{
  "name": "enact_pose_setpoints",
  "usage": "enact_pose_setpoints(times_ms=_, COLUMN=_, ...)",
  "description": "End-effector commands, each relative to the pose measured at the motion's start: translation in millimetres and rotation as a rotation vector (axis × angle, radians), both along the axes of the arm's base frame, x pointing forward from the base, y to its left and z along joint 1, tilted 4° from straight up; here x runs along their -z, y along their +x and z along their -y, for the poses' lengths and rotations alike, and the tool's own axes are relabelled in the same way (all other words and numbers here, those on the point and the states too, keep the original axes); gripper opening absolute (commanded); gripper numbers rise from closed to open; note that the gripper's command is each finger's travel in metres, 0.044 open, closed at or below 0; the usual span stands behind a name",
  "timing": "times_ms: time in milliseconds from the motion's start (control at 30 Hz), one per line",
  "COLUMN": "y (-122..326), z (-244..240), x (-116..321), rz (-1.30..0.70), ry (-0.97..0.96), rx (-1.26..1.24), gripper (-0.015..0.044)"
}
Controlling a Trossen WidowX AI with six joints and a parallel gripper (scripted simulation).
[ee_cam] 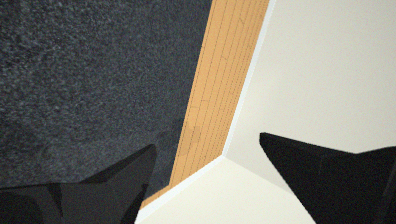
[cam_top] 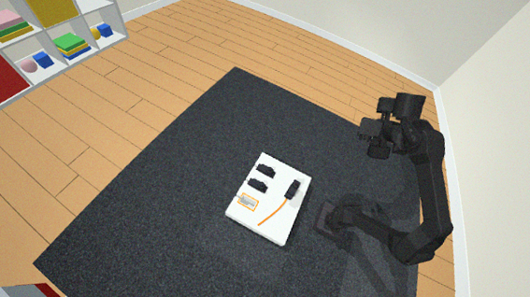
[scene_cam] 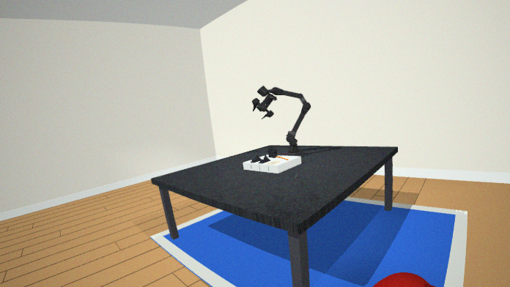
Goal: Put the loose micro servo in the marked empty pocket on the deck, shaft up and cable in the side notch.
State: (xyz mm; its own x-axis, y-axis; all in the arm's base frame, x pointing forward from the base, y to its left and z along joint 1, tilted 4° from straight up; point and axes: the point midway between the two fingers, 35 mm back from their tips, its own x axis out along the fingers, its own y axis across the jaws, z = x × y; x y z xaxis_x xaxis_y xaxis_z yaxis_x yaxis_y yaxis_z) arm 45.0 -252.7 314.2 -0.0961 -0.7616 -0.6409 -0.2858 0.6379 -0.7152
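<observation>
Pale walls surround the dark table point(cam_top: 159, 176) point(scene_cam: 271, 194) point(ee_cam: 95, 85); on it, a white deck point(cam_top: 246, 224) point(scene_cam: 261, 167) carries two seated servos and the loose servo point(cam_top: 292, 190), its orange cable trailing, apart from the outlined pocket point(cam_top: 248, 202). Nothing visibly blocks my raised gripper point(cam_top: 370, 128) point(scene_cam: 261, 110) point(ee_cam: 207, 143), spread wide, holding nothing.
</observation>
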Motion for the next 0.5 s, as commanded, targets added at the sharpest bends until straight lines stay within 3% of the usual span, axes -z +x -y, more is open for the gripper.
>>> enact_pose_setpoints(times_ms=0, y=32.5, z=-3.7, x=24.9, rz=-0.005, ry=0.098, rx=-0.122, gripper=0.0440)
enact_pose_setpoints(times_ms=467, y=120.5, z=-51.7, x=93.6, rz=-0.078, ry=0.390, rx=-0.497, gripper=0.0440)
